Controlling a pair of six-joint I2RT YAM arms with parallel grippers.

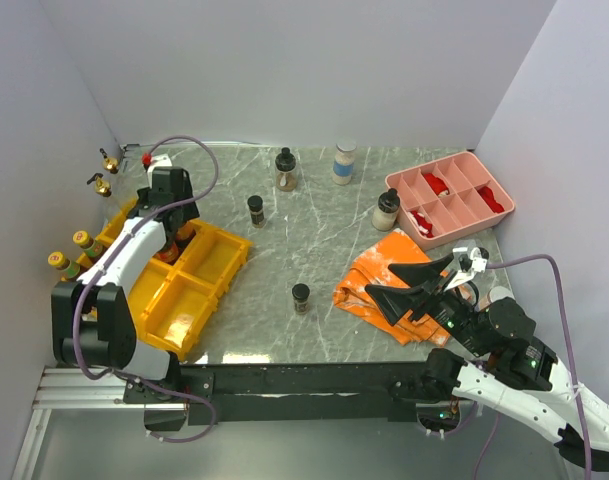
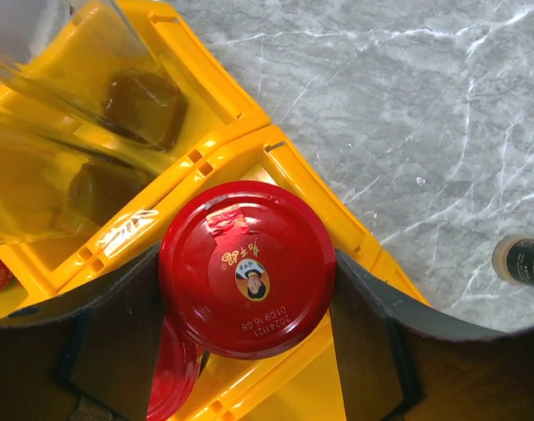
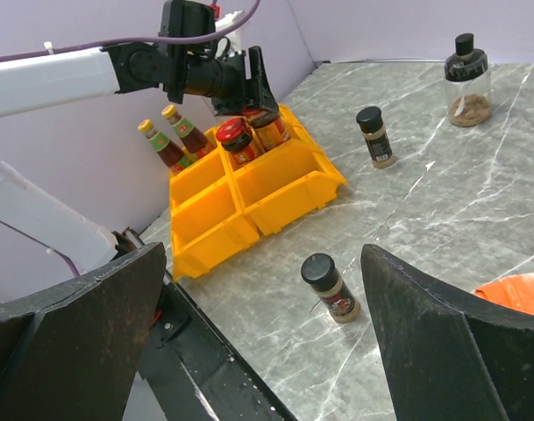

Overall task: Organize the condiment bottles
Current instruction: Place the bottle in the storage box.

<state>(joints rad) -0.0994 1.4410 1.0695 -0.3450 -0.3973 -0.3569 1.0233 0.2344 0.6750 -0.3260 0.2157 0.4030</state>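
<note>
Your right pincer (image 1: 379, 277), lower right, hangs wide open and empty. Your left pincer (image 2: 247, 267) grips a red-lidded jar (image 2: 249, 237) at the yellow bin (image 1: 224, 262), middle left, beside a second jar (image 3: 268, 130). A black-capped bottle (image 1: 300, 297) at centre and four more farther up stand loose on the surface (image 1: 314, 240), so you likely have most sorting left.

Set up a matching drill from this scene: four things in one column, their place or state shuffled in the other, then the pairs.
Things
1. red-lidded jar
2. pink tray
3. right gripper
4. black-capped bottle nearest the front edge

Places or states
A. open, by the orange sheets
B. at the far right, red items inside
C. standing alone on the marble table
D. clamped in the left gripper, over a yellow bin

Pairs: 1-D, 2-B, 3-A, 4-C
</note>
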